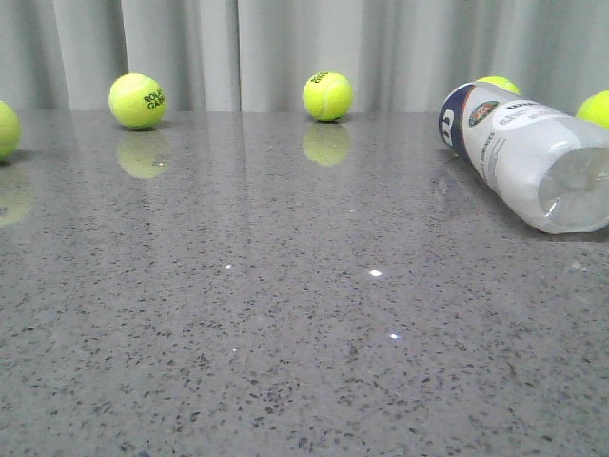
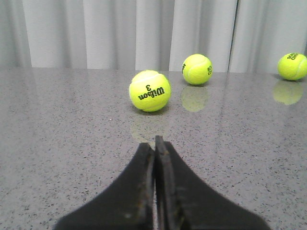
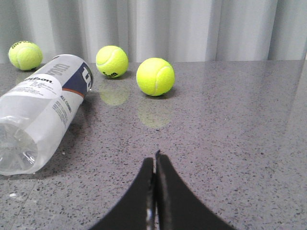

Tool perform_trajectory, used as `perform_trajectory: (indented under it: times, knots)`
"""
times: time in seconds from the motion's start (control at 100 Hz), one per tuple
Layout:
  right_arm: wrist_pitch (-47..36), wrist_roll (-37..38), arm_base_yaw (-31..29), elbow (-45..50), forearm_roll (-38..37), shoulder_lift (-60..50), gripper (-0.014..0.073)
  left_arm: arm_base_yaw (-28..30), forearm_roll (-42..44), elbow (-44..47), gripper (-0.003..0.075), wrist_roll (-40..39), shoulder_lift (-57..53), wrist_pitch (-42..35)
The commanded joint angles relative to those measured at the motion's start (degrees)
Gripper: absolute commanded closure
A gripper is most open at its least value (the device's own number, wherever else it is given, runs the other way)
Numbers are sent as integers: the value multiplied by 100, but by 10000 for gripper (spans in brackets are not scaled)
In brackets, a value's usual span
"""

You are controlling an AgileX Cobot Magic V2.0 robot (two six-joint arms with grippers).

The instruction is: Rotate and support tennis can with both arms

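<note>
The tennis can (image 1: 529, 152) lay on its side at the right edge of the front view, resting on the grey speckled surface (image 1: 285, 314), its clear ridged base turned toward the camera and its navy-labelled end pointing away toward the curtain (image 1: 285, 48). Five tennis balls (image 1: 138, 100) (image 1: 328, 95) sat along the back of the surface in the upper half of that frame, three of them well apart from the can.

In the left wrist view, the left end effector (image 2: 155, 148) had its fingers pressed together, holding nothing, with a ball marked "Wilson 3" (image 2: 149, 90) ahead of it.

In the right wrist view, the right end effector (image 3: 155, 163) was likewise pressed together and empty, apart from the can at the frame's left.
</note>
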Motion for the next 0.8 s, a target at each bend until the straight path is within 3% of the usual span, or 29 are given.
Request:
perform_trajectory:
  times: [0.0, 0.4, 0.62, 0.79]
  knots:
    - [-466, -44, -25, 22, -25, -101, 653, -37, -5, 256, 739, -43, -192, -436]
    - [-600, -44, -25, -10, -26, -101, 653, -37, -5, 256, 739, -43, -192, -436]
    - [690, -44, 9, -887, -15, 369, 655, -37, -5, 256, 739, -43, -192, -436]
    - [1961, -44, 9, -1802, 427, 1607, 655, -37, -5, 256, 739, -43, -192, -436]
